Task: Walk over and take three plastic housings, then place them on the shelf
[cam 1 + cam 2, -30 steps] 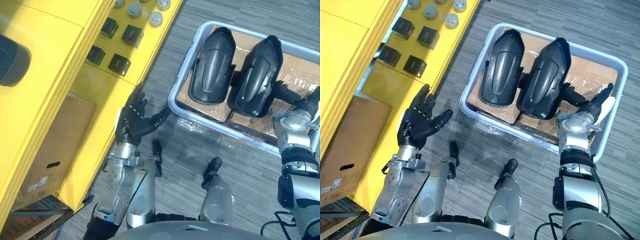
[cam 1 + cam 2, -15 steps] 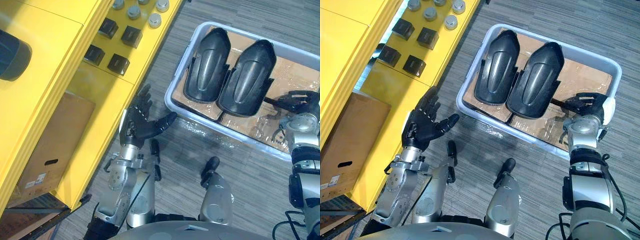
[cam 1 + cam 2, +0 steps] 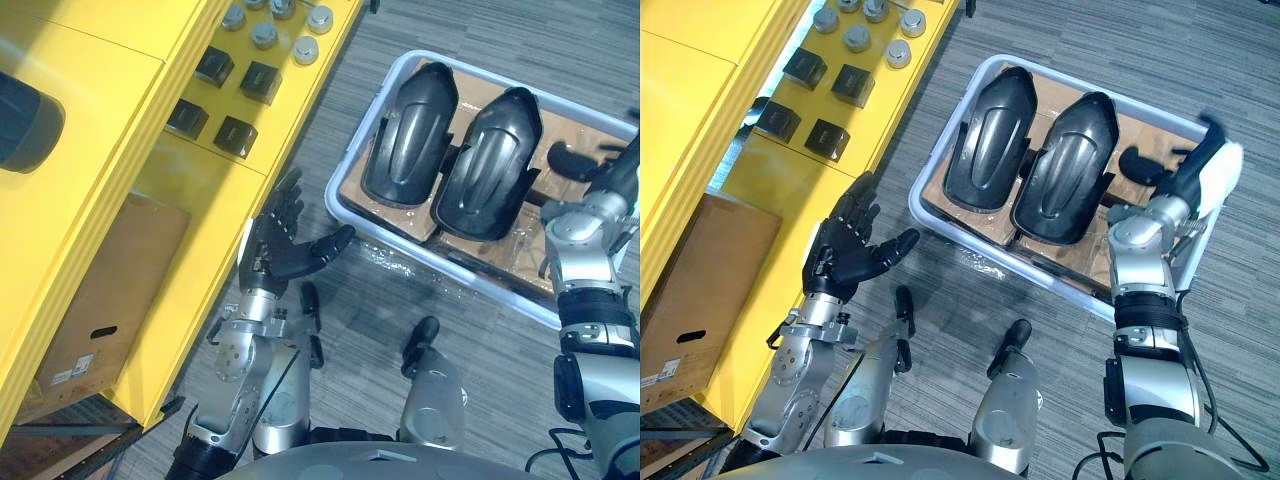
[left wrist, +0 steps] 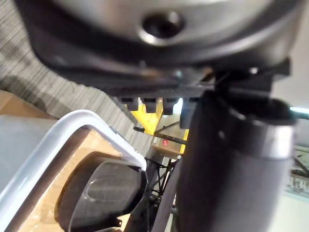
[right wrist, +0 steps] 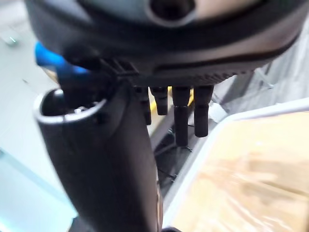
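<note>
On grey carpet (image 3: 1070,30) beside the yellow shelf (image 3: 750,185), I see two plastic housings (image 3: 985,140) in a white bin (image 3: 945,135); left hand (image 3: 845,250) splayed, right hand (image 3: 1192,172) half open.

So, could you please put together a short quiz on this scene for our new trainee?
1. How many plastic housings lie in the bin?
2. True or false: the left hand is holding a housing.
3. Where is the right hand? A) above the bin's right end; B) hanging at the robot's side; C) clamped round a housing.
Key: 1. Two, side by side. 2. False: it is open and empty, beside the bin. 3. A.
</note>
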